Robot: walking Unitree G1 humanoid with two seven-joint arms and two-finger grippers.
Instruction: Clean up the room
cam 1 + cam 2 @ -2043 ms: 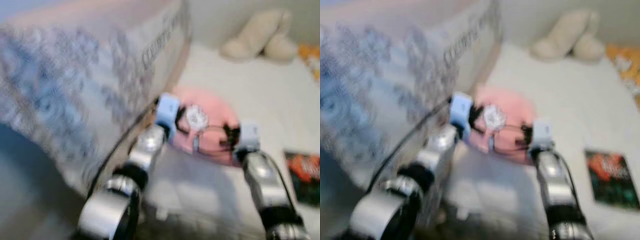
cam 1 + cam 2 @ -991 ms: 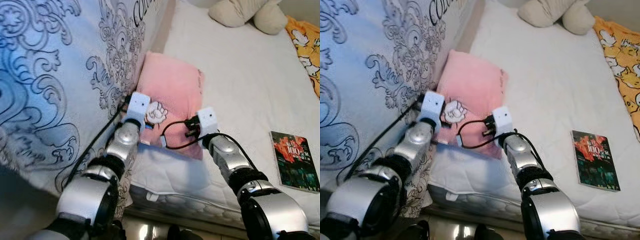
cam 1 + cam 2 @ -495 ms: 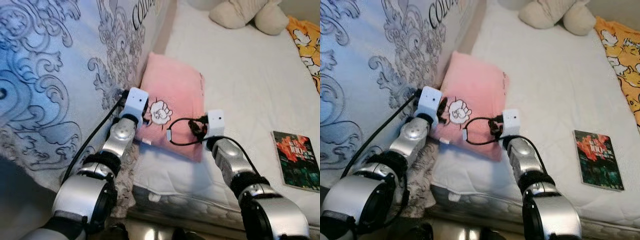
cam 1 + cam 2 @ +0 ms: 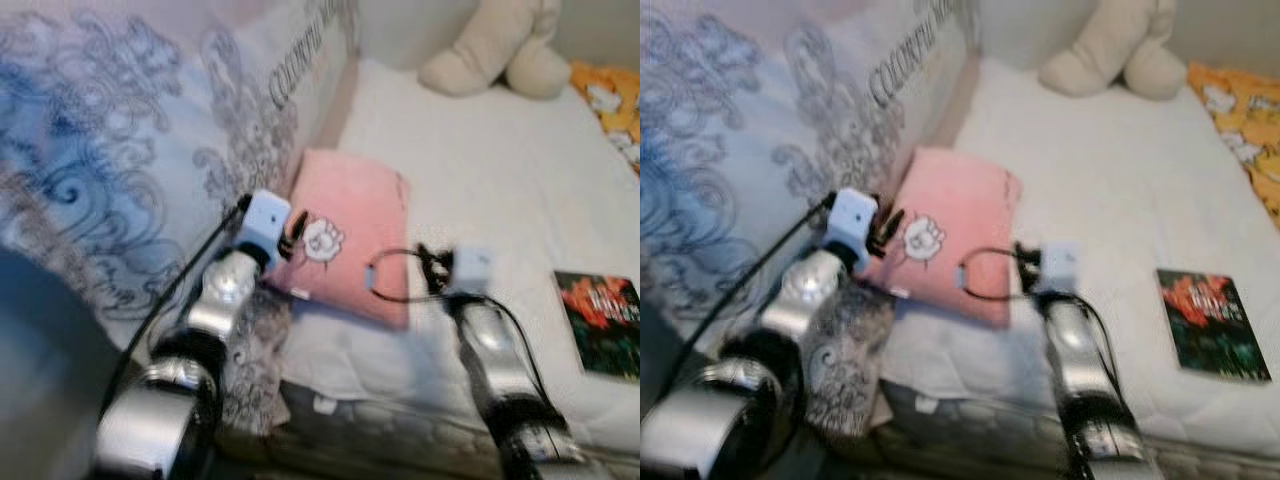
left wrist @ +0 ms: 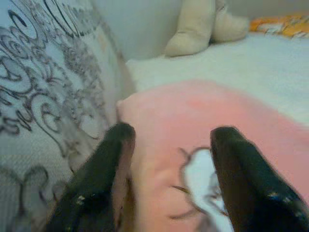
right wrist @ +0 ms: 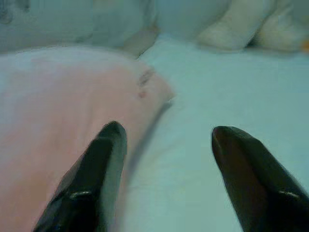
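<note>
A pink pillow (image 4: 350, 225) with a small white cartoon patch lies on the white mattress (image 4: 500, 170), against the hanging patterned quilt (image 4: 130, 150). My left gripper (image 5: 169, 159) stands open at the pillow's near left corner, its fingers just over the pink fabric. My right gripper (image 6: 166, 154) is open too, at the pillow's near right edge, one finger over the pillow and the other over the white sheet. In the left eye view the wrists (image 4: 265, 215) sit at either side of the pillow. The head views are blurred.
A cream plush toy (image 4: 490, 50) lies at the head of the bed. A dark book with red print (image 4: 598, 322) rests on the mattress at the right. An orange patterned cloth (image 4: 610, 105) shows at the far right. The blue-grey quilt drapes along the left.
The camera has pulled back and tilted, and the picture has blurred. The grippers stay at either side of the pillow; the right wrist has drifted slightly off to the right.
</note>
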